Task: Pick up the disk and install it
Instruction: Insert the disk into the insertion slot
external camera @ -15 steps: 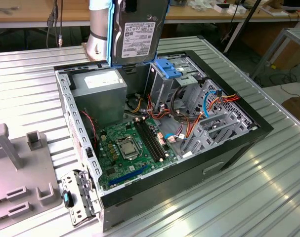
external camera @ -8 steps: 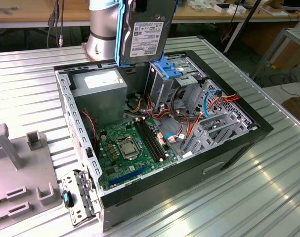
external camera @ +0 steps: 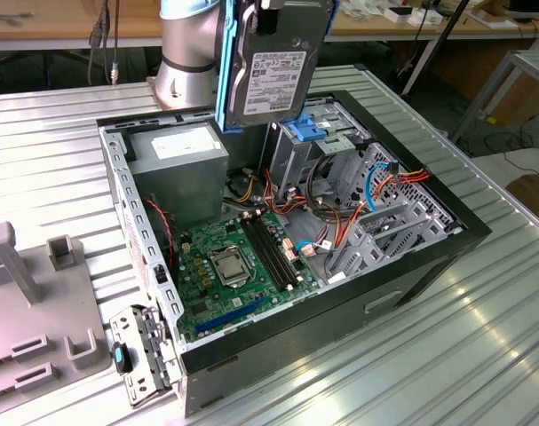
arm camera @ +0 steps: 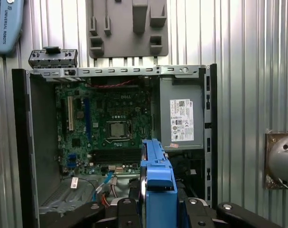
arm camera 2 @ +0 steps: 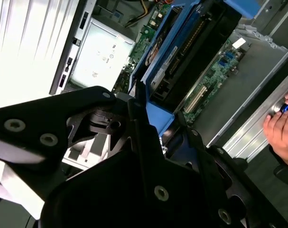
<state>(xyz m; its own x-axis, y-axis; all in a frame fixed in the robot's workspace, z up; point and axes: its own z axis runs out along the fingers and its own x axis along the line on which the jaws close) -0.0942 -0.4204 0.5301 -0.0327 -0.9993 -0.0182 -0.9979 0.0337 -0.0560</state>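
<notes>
Exterior view recorded the disk [external camera: 273, 67] hanging upright above the open case [external camera: 296, 324], clear of its parts, the claw [arm camera: 158, 211] clamped on its top edge, a hold judged to leave its side rails free for seating.

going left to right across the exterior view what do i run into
grey slotted fixture → metal bracket with blue tab → the disk, raised up high → metal bay with orange and blue cables
</notes>
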